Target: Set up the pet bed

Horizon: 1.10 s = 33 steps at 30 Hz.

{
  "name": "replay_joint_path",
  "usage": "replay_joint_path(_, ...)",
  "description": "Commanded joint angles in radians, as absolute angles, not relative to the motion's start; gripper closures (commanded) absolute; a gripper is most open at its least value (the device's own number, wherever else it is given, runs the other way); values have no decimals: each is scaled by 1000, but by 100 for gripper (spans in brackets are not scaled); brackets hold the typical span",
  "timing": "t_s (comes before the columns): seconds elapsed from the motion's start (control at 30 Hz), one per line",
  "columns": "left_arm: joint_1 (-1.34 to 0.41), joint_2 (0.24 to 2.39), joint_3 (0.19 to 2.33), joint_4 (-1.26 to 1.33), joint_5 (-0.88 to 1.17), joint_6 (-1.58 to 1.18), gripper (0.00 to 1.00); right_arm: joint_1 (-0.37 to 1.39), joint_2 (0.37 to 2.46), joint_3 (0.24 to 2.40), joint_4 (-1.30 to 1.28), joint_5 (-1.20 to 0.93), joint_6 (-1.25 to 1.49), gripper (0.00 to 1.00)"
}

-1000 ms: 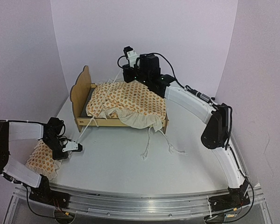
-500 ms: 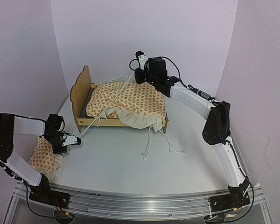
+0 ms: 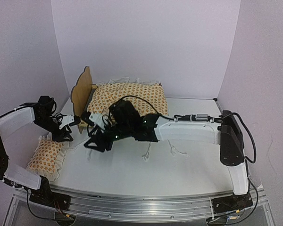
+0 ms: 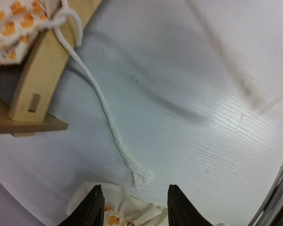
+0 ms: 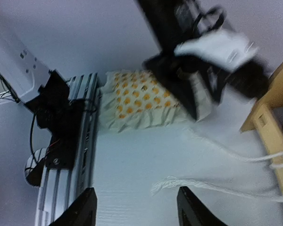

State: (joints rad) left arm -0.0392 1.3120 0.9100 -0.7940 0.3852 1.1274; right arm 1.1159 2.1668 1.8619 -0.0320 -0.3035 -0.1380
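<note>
Since a second ago my right arm has swung from above the bed (image 3: 82, 89) down to its front. Bed sits toward the back wall, long axis sideways from the headboard, cushion (image 3: 132, 96) on top. Right claw (image 3: 93, 141) hangs wide and empty before the bed's headboard corner. Left claw (image 3: 70, 122), parted and empty, is beside that corner and looks closer. Pillow (image 3: 45, 155) lies in front of the bed.

Top external: high behind arm bases, looking down over whole table (image 3: 188, 169). Left wrist: close, facing down at pet bed (image 4: 35, 75) corner, tie cord (image 4: 104, 117), pillow (image 4: 118, 214) edge. Right wrist: low, facing left arm (image 5: 172, 28), same pillow, bed corner.
</note>
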Motion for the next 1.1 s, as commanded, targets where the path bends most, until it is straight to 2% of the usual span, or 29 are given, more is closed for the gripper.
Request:
replay_joint_path(0.0,-37,1319,1079,-1016,655,1085,54,1086,2058,1723,-93,-190,-53,35)
replay_joint_path(0.07,-55,1323,1138,-985,677,975,55,1061,2013,1696,-115,-53,-25,33)
replay_joint_path(0.17,-123,1355,1234,-891,618,812,55,947,1936,1648,-163,78,164,35)
replay_joint_path(0.33,-265,1513,1410,-781,365,716,47,803,1815,1497,-202,232,334,36)
replay_joint_path(0.5,-347,1671,1490,-673,121,686,43,716,1824,1514,-295,276,402,30)
replay_joint_path(0.77,-351,1855,1527,-605,8,611,33,687,1990,1661,-371,255,423,35)
replay_joint_path(0.87,-351,1882,1508,-506,-58,626,33,686,2037,1684,-377,223,426,42)
replay_joint_path(0.97,-352,1912,1527,-462,-70,623,38,686,2072,1724,-395,202,431,56)
replay_joint_path(1.0,-352,1917,1531,-453,-66,621,42,686,2078,1729,-399,212,432,62)
replay_joint_path(1.07,-352,1919,1532,-440,-45,622,57,684,2080,1734,-405,243,434,79)
